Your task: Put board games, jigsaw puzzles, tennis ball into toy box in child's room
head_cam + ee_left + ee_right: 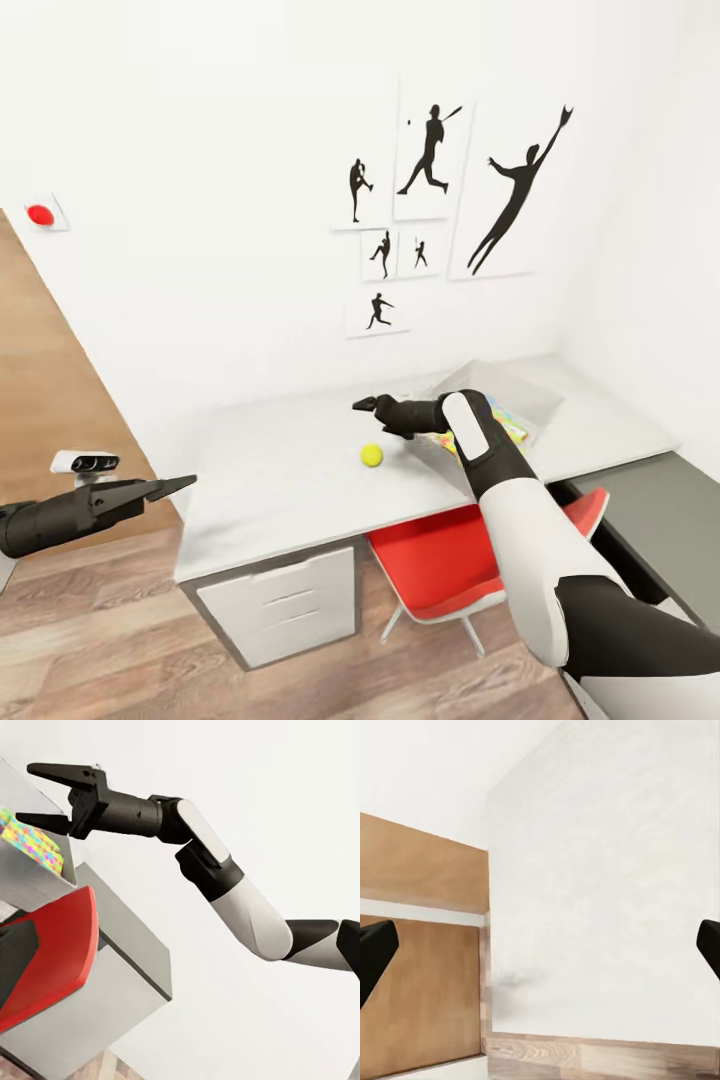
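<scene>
A small yellow-green tennis ball (371,455) lies on the light grey table (270,480), a little nearer the front edge than my right gripper (362,404). That gripper hovers over the tabletop, open and empty, with its fingers (60,772) spread wide in the left wrist view. Behind my right forearm stands the light grey toy box (520,392) with a multicoloured jigsaw puzzle (30,844) inside it. Colourful contents (508,424) show through the box in the head view. My left gripper (178,487) hangs off the table's left end with its fingers spread wide, holding nothing.
A red chair (440,560) is tucked under the table, beside white drawers (280,600). The dark grey part of the desk (655,510) runs along the right wall. Black sports silhouettes (430,150) hang above. Wood floor lies to the left.
</scene>
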Controlling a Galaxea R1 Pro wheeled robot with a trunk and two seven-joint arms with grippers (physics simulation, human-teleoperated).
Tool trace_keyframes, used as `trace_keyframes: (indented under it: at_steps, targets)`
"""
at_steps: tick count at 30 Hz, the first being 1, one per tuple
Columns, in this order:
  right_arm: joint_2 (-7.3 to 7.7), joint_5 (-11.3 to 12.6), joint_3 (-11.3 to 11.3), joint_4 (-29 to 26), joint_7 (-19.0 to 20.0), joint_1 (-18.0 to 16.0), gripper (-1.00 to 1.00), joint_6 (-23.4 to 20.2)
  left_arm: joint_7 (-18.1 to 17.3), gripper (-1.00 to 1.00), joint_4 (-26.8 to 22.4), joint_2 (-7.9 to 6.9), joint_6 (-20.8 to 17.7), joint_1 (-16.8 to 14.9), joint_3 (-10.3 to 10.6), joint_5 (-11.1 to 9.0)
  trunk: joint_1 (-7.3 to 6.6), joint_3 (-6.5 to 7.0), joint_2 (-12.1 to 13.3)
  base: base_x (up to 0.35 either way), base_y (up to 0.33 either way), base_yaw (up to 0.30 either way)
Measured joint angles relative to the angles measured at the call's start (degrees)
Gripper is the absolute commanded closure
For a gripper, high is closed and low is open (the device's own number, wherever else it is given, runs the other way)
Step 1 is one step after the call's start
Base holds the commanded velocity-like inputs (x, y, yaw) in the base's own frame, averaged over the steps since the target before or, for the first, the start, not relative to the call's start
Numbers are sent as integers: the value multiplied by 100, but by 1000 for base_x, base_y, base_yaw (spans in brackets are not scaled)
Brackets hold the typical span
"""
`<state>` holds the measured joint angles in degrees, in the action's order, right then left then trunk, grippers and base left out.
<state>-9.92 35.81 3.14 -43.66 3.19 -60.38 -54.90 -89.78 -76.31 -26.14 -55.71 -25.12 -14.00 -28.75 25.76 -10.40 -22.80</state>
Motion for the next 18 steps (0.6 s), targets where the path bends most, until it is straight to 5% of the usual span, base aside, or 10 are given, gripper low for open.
trace_keyframes:
  at_steps: [4,18]
  targets:
    - [-1,-61,-5,-4,-488,-3,-100,-2,0,-100,71,-53,2,-3,-16,0,0,31,0,-108,276,191]
    - [-1,-127,-3,-6,-1308,-3,-100,-4,0,-100,214,-130,6,-2,-26,1,-1,106,0,-20,300,130]
